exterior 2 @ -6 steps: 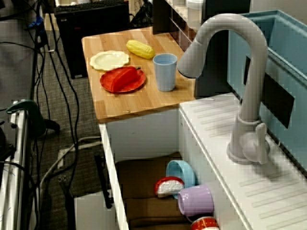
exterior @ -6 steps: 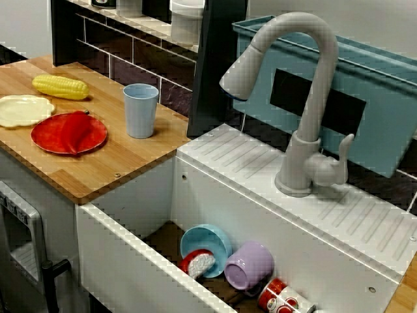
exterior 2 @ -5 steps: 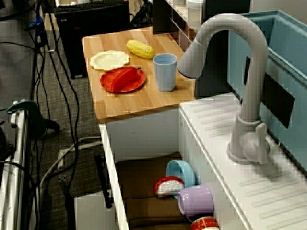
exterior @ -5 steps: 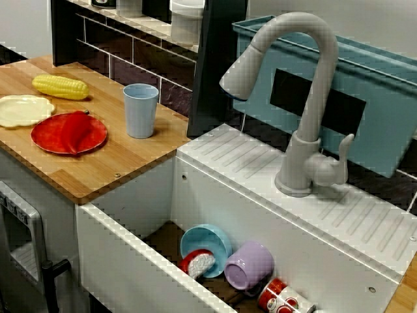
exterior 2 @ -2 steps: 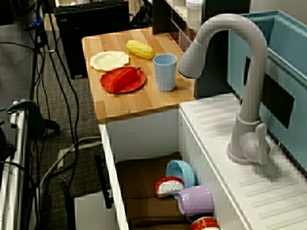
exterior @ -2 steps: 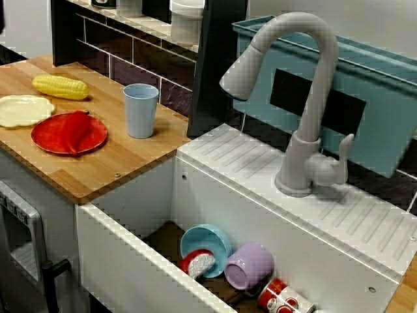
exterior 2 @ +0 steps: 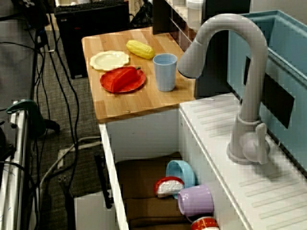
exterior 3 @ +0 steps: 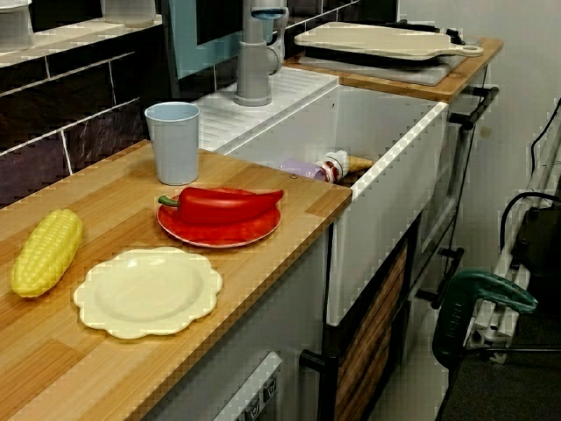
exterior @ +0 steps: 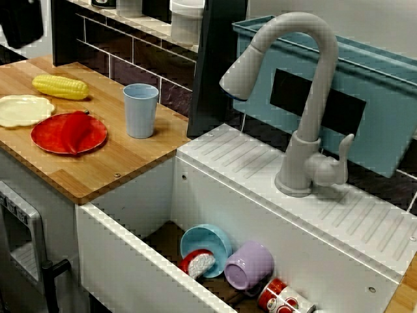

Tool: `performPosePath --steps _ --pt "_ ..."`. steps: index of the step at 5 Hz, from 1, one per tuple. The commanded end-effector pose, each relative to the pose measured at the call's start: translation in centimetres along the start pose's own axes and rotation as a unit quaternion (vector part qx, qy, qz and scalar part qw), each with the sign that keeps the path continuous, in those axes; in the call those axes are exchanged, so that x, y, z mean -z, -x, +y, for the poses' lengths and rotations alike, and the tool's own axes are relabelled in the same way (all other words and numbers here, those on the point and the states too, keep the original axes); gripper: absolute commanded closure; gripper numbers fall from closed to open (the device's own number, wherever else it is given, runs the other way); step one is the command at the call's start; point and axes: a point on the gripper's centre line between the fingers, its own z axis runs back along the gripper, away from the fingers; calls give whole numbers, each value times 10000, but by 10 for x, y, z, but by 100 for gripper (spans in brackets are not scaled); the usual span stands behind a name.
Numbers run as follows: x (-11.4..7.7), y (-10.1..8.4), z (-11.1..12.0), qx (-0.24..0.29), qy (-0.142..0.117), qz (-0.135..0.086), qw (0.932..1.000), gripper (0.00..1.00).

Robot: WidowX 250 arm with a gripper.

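Hanging at the upper left corner of the view over the sink, the gripper (exterior: 19,23) is showing only as a dark mass cut off by the frame edge. I cannot tell whether its jaws are spread or closed, or whether it is carrying anything.

The corn (exterior: 60,87) is lying on its side on the counter (exterior: 111,163), nearest to the gripper, below it and slightly toward the sink (exterior: 130,261). The cream plate (exterior: 23,109) is sitting just past the corn toward the counter's front edge. The red plate (exterior: 45,145) is lying farther from the gripper again, and the blue cup (exterior: 141,109) is standing well apart on the sink side.

In my judgement the corn is posing the main risk. It is rounded and resting loose, so an off-centre touch could send it rolling onto the cream plate. A wide sweep could also be tipping the upright cup.

The low view across the counter is showing no gripper at all. It is, though, making plain a pepper (exterior 3: 223,203) lying across the red plate, which reads as red on red in the view over the sink. That view, in turn, is showing the blue bowl (exterior: 208,240) and purple cup (exterior: 249,264) down in the sink.
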Motion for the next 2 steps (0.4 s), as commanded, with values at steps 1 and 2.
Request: performPosePath --steps 1,2 --pt "43 -45 23 -329 -365 -240 9985 0" --pt "59 -61 39 -342 -461 -167 9982 0"
